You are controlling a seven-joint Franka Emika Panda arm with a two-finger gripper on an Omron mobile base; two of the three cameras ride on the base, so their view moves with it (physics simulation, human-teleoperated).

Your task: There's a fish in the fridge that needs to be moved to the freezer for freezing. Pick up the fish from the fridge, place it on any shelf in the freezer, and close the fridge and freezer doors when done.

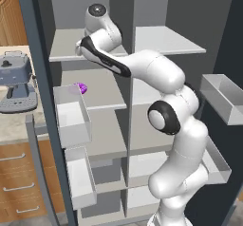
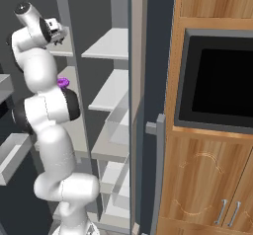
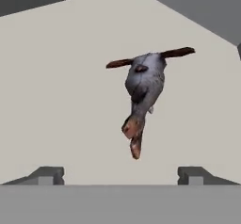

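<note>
- The fish [image 3: 142, 93] is lying on a pale shelf [image 3: 56, 91] in the hand view, at about 12 o'clock from the fingers, touching neither.
- The fingers [image 3: 121, 175] are standing wide apart, holding nothing.
- The arm [image 1: 156, 73] is reaching into the upper left compartment [image 1: 90, 44] of the open unit.
- A small purple lump [image 1: 81, 88] is sitting on the next shelf down.
- A coffee machine [image 1: 16, 80] is standing on the desk [image 1: 14, 127], at 9 o'clock.

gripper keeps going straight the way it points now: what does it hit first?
Most likely the fish, lying ahead of the open gripper on the pale shelf. Depth is unclear; it might meet the shelf surface first.
</note>
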